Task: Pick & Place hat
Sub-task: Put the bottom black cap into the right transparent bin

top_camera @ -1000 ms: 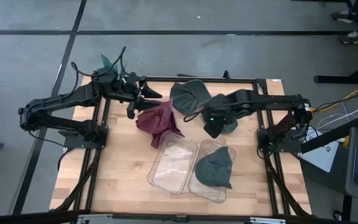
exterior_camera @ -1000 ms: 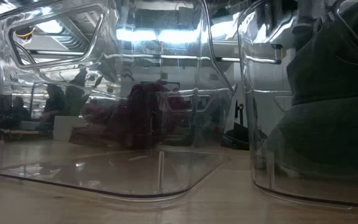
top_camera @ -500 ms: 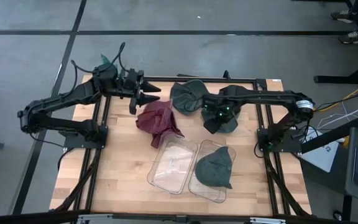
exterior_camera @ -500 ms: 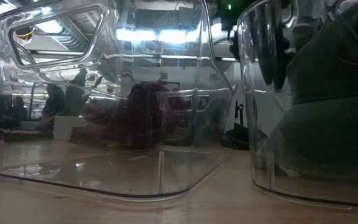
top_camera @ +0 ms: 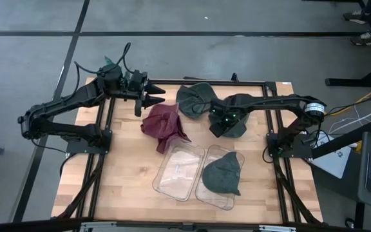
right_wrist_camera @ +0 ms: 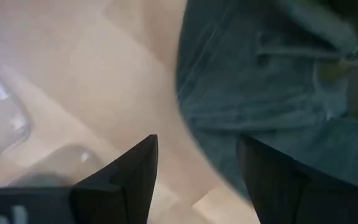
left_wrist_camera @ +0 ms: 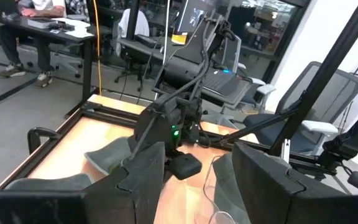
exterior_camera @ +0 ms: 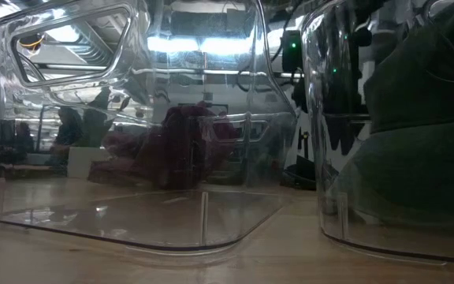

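Table: a light wooden table top (top_camera: 127,187) inside a black metal frame.

Hats on the table: a crumpled maroon fabric hat (top_camera: 165,124) lies near the middle; a dark green fabric hat (top_camera: 196,98) lies toward the far edge; a dark grey-green fabric hat (top_camera: 238,115) lies just right of it, partly under the right arm.

Bins: two clear plastic bins sit side by side at the near middle. The left clear bin (top_camera: 178,172) holds no hat; the right clear bin (top_camera: 212,190) holds a grey-green fabric hat (top_camera: 223,174).

Right gripper (top_camera: 216,130): it hangs low at the near-left edge of the dark grey-green hat, jaws spread wide with nothing between them. In the right wrist view the two dark fingers (right_wrist_camera: 132,171) frame bare wood and the edge of that hat.

Left gripper (top_camera: 152,96): raised above the far-left part of the table, beyond the maroon hat and apart from it, jaws wide and holding nothing.

Low view: the maroon hat shows through the left bin's clear wall.
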### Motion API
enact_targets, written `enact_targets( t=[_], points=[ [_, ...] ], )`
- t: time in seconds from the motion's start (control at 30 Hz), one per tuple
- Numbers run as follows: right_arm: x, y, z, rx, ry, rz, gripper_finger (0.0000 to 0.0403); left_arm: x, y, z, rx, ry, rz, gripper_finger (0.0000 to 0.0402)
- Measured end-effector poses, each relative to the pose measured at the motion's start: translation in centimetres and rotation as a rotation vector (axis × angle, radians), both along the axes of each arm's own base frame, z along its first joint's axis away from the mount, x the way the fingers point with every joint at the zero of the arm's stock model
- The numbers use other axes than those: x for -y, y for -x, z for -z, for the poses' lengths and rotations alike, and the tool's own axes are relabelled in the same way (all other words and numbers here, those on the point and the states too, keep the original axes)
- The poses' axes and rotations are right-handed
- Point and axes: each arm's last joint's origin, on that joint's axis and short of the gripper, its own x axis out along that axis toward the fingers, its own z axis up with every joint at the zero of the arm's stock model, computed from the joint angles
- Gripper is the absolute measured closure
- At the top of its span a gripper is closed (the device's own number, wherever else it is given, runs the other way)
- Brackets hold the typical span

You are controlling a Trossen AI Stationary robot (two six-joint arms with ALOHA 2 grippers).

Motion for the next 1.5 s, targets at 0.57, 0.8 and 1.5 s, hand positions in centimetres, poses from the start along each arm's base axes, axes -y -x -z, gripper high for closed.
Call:
enact_targets(
  t=[0.57, 0.8, 1.5],
  points=[
    [0.8, -0.8, 2.6, -0.01, 0.038, -0.185, 0.0187, 0.0, 0.0, 0.0, 0.002, 0.01, 0.0, 0.0217],
    [0.9, -1.6, 4.7, -0.075, 0.024, -0.211, 0.0187, 0.0, 0.0, -0.1, 0.008, 0.034, -0.003, 0.0217],
    [1.0, -2.1, 7.7, -0.175, 0.001, -0.234, 0.0187, 4.2, 5.7, 3.1, 0.033, -0.001, 0.051, 0.0217]
  ],
)
